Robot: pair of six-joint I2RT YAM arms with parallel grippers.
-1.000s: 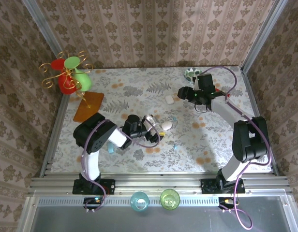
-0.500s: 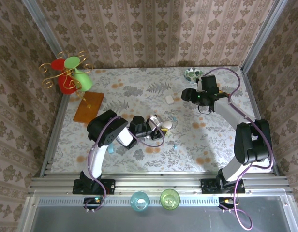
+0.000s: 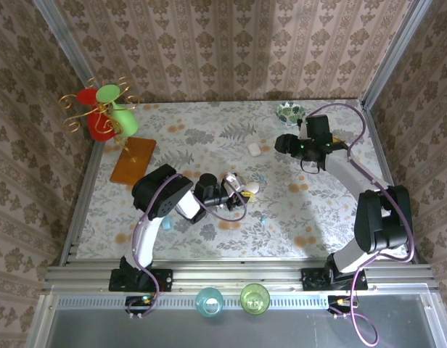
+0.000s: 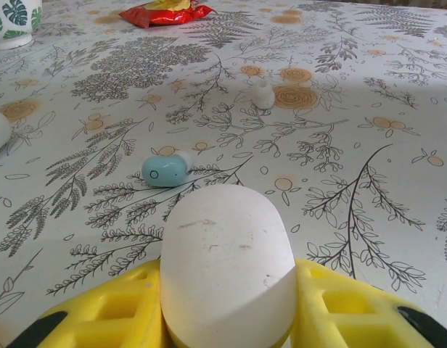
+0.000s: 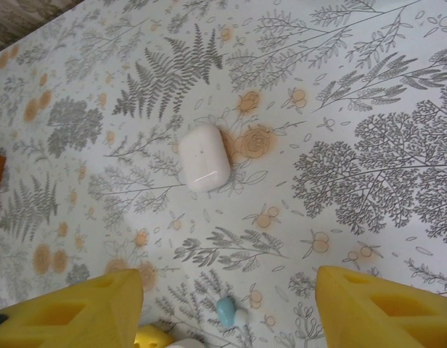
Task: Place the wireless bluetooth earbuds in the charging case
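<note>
My left gripper [image 3: 242,189] [image 4: 227,290] is shut on a white oval charging case, with a yellow finger against each side. Just ahead of it lies a tiny light-blue earbud with a white tip [image 4: 165,169] [image 3: 261,178] [image 5: 227,312]. A small white earbud bit [image 4: 263,93] lies farther off, and another light-blue bit [image 3: 263,217] sits nearer the front. The light blue charging case [image 3: 166,223] peeks out beside the left arm's elbow. My right gripper [image 3: 281,143] [image 5: 227,290] hangs open above the table, near a second white charging case [image 5: 203,156] [image 3: 253,150].
A gold stand with red and green cups [image 3: 101,112] and an orange board [image 3: 133,161] occupy the back left. A leaf-patterned bowl [image 3: 289,111] [image 4: 13,14] and a red packet [image 4: 165,11] sit at the back. Two cups [image 3: 209,299] stand below the front rail.
The left gripper moved right to the white oval charging case and closed on it. The right arm drifted slightly right.
</note>
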